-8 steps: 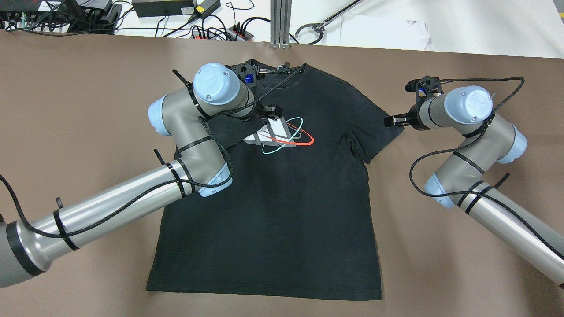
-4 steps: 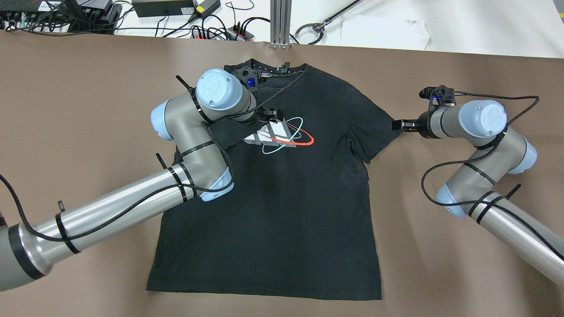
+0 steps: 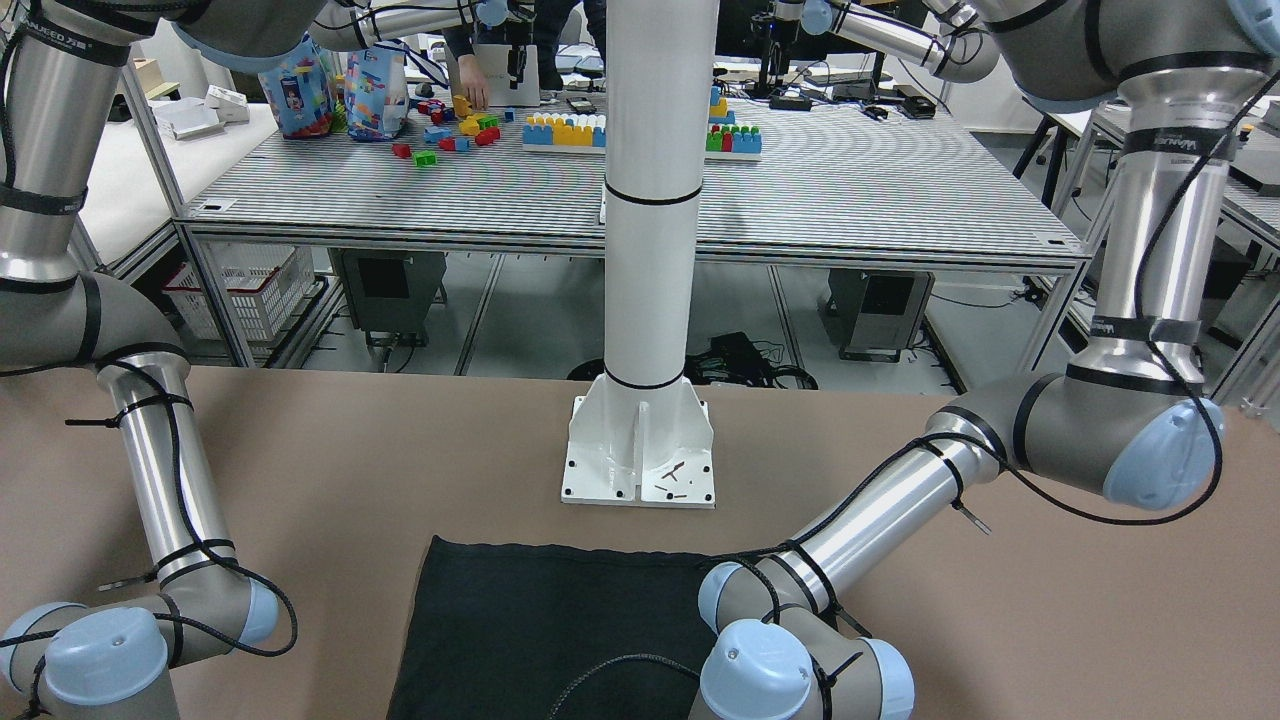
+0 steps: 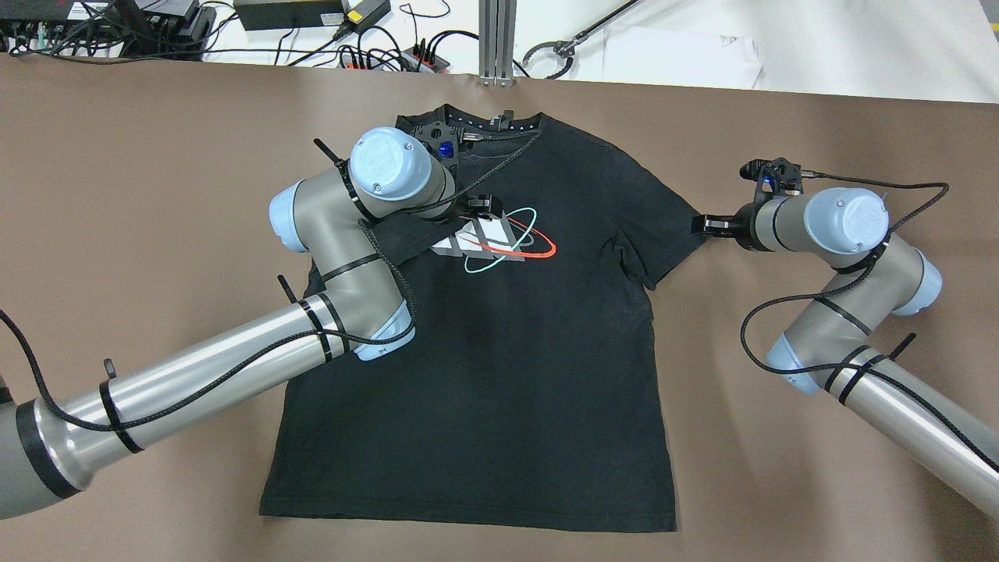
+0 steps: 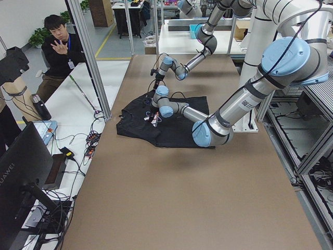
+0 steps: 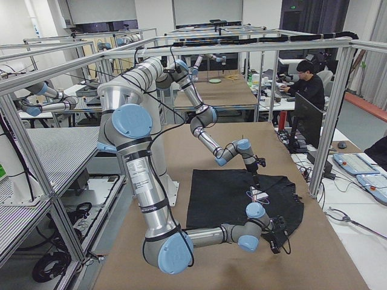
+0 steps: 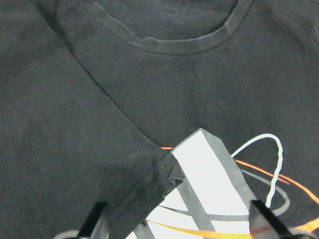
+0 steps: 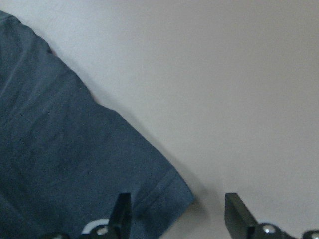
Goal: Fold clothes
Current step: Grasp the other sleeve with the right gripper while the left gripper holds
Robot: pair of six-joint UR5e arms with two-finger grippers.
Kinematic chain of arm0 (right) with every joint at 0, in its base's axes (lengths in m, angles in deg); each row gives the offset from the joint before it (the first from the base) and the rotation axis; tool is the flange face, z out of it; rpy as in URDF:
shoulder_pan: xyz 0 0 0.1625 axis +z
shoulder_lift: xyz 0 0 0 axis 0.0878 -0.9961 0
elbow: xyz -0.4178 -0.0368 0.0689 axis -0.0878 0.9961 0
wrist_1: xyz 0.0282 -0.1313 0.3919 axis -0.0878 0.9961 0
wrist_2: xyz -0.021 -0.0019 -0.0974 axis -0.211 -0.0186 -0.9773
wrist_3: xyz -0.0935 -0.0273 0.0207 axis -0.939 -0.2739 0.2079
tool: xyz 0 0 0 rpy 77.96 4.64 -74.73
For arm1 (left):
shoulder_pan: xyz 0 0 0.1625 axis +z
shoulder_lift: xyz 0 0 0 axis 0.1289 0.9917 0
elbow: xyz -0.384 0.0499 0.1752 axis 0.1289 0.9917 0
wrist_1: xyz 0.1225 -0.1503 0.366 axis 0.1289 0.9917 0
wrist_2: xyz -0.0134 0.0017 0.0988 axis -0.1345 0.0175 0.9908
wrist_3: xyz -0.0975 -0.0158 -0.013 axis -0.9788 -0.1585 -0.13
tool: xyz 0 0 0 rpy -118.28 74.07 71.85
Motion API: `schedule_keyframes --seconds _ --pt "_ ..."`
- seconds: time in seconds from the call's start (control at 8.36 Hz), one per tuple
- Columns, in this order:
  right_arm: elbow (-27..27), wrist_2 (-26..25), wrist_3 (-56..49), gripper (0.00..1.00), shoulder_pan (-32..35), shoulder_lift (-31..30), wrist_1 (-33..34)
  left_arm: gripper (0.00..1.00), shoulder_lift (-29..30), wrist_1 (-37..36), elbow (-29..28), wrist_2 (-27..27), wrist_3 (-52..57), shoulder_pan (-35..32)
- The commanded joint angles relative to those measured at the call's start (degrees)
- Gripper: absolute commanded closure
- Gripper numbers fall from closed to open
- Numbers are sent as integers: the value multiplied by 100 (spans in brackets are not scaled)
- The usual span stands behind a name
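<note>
Brown covering is lying over the big flat table (image 4: 117, 156), and a black soft T-shirt (image 4: 499, 375) with a white, red and teal picture (image 4: 511, 242) on its chest is resting flat in the middle of it. Its neck is pointing at the far edge of the table, and its bottom hem is lying by the near edge, where the robot is standing. The shirt's left sleeve (image 4: 394, 238) is lying folded over onto the chest, with its hem just touching the picture. The left pincer (image 7: 179, 221) is hanging right above that folded sleeve with its two fingers spread wide apart, holding nothing. The right pincer (image 4: 702, 225) is sitting low at the tip of the shirt's right sleeve (image 4: 663, 234), which is lying flat and reaching toward the right edge of the table. Its fingers are apart too, and the sleeve corner is poking in between them, but they are not squeezing it yet. So I think the robot is doing the sleeve-folding step: one sleeve is looking done and the other is waiting. Next, the right pincer is probably needing to pinch the sleeve's edge, lift it a little, and carry it toward the middle of the shirt. The cloth is floppy, so a light grip might be letting it slip.
</note>
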Motion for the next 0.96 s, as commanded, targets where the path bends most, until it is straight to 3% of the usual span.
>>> schedule_keyframes --seconds 0.0,0.48,0.6,0.72,0.84 --pt "4 -123 47 33 -42 14 -1 0 -1 0 0 5 2 3" --pt "4 -140 47 63 -69 41 -1 0 -19 9 0 31 11 3" --pt "-4 -140 47 78 -69 41 -1 0 -19 9 0 31 11 3" --pt "-22 -140 38 100 -69 32 -1 0 -19 9 -9 31 11 -6" --pt "-48 -140 38 100 -69 41 -1 0 -19 9 0 31 11 2"
